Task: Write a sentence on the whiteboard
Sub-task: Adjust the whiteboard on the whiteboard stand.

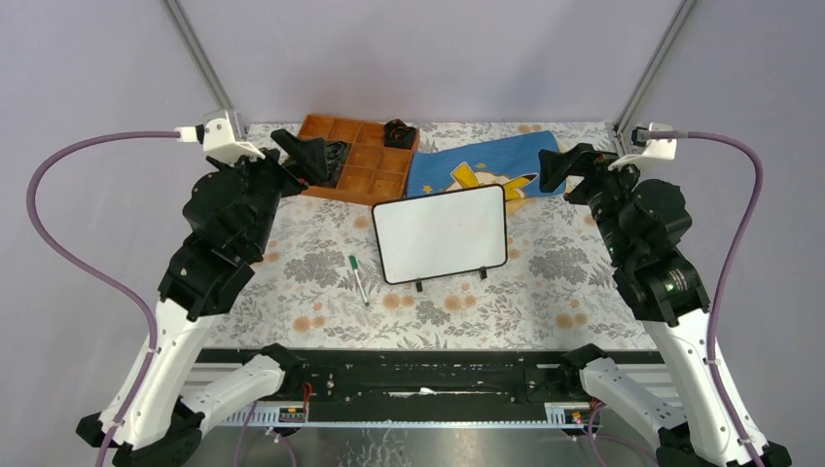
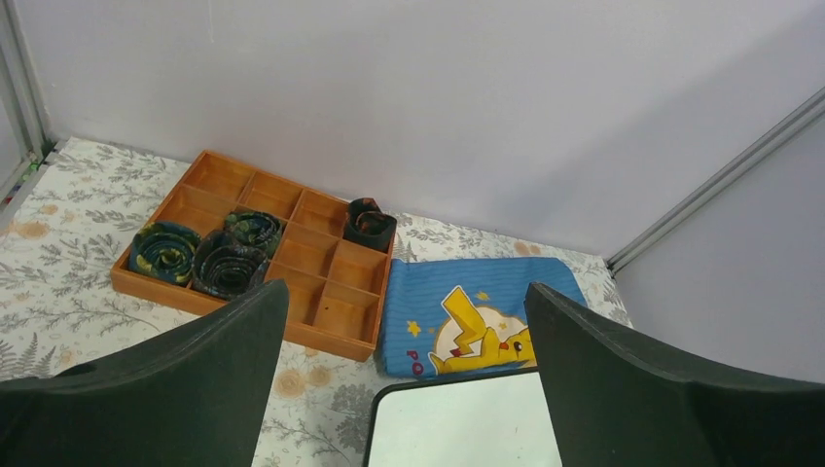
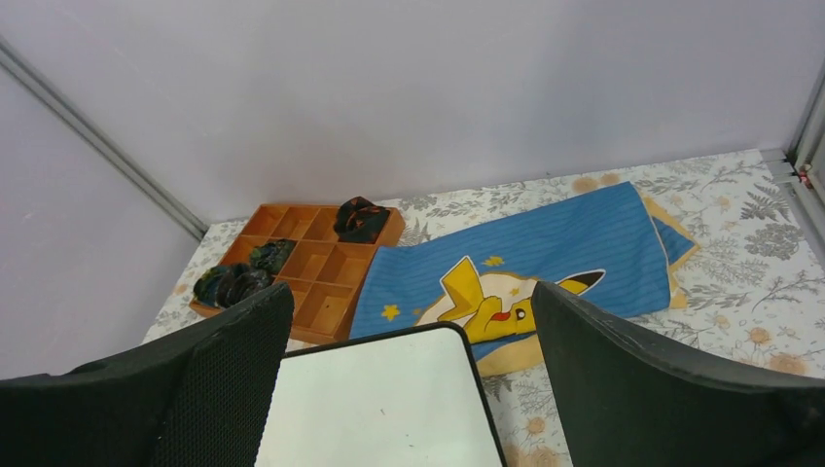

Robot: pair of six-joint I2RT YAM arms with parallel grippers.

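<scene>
The whiteboard (image 1: 441, 233) stands on its two black feet in the middle of the flowered table, its white face blank; no sentence shows on it. A marker (image 1: 358, 279) with a green cap lies on the table just left of it. My left gripper (image 1: 304, 159) hovers open high at the left, well in front of the wooden tray. My right gripper (image 1: 562, 165) hovers open high at the right, well in front of the blue cloth. In the left wrist view the whiteboard (image 2: 457, 428) lies below my open left gripper (image 2: 407, 297). The right wrist view shows the whiteboard (image 3: 375, 404) under my open right gripper (image 3: 409, 292). Neither gripper holds anything.
A wooden compartment tray (image 1: 365, 180) with dark rolled items sits at the back left. A blue cloth (image 1: 482, 161) with a yellow cartoon print lies behind the whiteboard. Grey walls and metal posts close in the back and sides.
</scene>
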